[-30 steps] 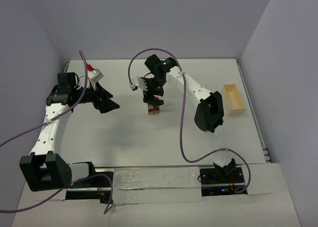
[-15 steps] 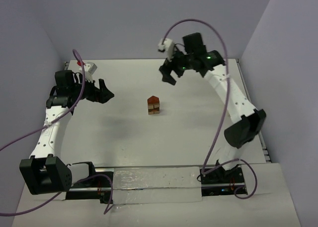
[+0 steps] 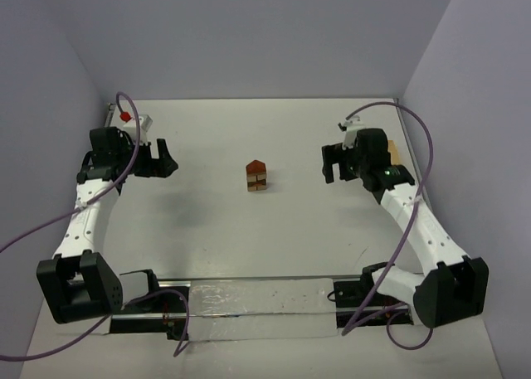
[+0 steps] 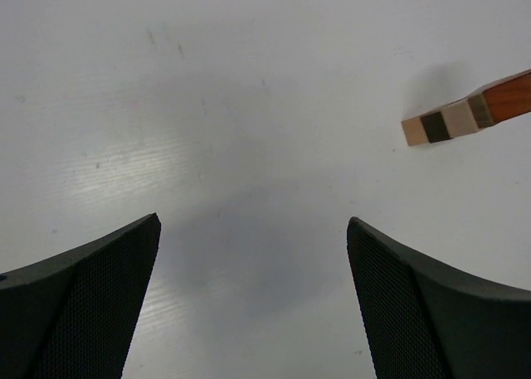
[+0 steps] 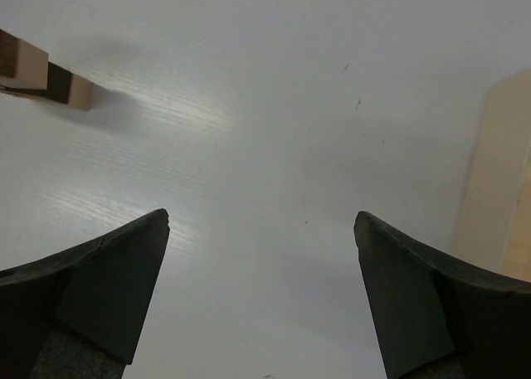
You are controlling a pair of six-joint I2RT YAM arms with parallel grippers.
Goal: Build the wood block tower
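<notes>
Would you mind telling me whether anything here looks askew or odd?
Nothing stands out: the wood block tower stands upright, roof piece on top; the left gripper and right gripper are open, clear of it.

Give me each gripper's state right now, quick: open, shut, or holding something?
Left gripper: open, holding nothing.
Right gripper: open, holding nothing.

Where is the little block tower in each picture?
Top external: the wood block tower stands in the middle of the picture.
Left wrist: tower at the upper right edge.
Right wrist: tower at the upper left edge.
Shared landmark: the white table beneath it.
</notes>
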